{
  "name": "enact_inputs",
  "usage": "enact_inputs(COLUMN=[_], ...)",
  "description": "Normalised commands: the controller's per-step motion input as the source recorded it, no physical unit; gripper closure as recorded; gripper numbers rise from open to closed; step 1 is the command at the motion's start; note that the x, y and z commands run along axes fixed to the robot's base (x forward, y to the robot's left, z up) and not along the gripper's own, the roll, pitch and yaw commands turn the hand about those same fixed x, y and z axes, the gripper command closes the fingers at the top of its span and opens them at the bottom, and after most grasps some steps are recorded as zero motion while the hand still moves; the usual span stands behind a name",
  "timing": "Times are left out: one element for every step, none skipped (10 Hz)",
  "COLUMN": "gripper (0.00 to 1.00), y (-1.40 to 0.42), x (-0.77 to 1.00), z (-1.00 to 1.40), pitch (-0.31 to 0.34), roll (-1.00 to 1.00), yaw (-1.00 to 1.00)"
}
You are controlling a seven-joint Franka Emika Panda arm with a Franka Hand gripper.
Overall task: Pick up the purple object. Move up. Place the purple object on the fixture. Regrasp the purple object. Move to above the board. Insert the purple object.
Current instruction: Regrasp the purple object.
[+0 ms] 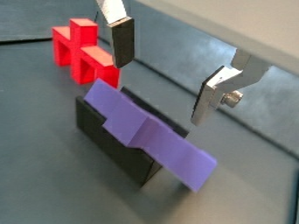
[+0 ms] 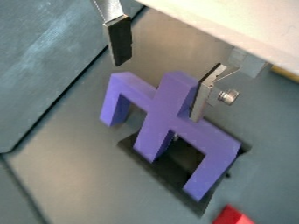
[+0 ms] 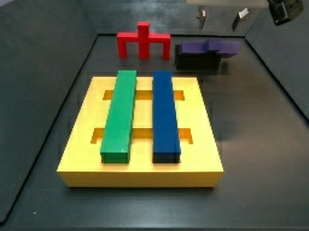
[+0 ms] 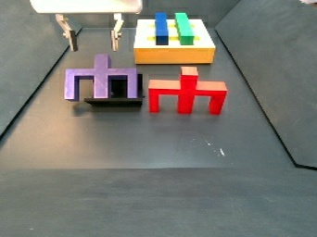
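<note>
The purple object (image 2: 142, 112) rests tilted in the small black fixture (image 1: 107, 138), bar and legs overhanging its edges; in a side view the purple object (image 4: 83, 81) is left of the red piece. My gripper (image 2: 162, 65) hangs open just above it, touching nothing, one fingertip (image 2: 118, 44) beyond the bar and the other beside the central post. In a side view the gripper (image 4: 95, 37) sits straight over the piece. The yellow board (image 3: 85, 135) with its green bar (image 3: 119, 113) and blue bar (image 3: 164, 113) lies apart from the fixture.
A red piece (image 4: 188, 93) of like shape stands upright right beside the fixture, close to one finger (image 1: 119, 42) in a wrist view. Dark walls (image 3: 272, 81) enclose the floor.
</note>
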Motion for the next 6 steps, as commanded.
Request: enact_inputs(gripper=[0.0, 0.0, 0.0, 0.0, 0.0, 0.0], y=[-0.36, -0.33, -0.35, -0.29, -0.02, 0.0], x=[-0.03, -0.01, 0.0, 0.08, 0.12, 0.13], z=[0.0, 0.0, 0.0, 0.0, -0.21, -0.25], pitch=[0.0, 0.0, 0.0, 0.0, 0.0, 0.0], roll=[1.0, 1.0, 1.0, 1.0, 1.0, 1.0], yaw=[0.11, 0.09, 0.03, 0.0, 0.03, 0.15])
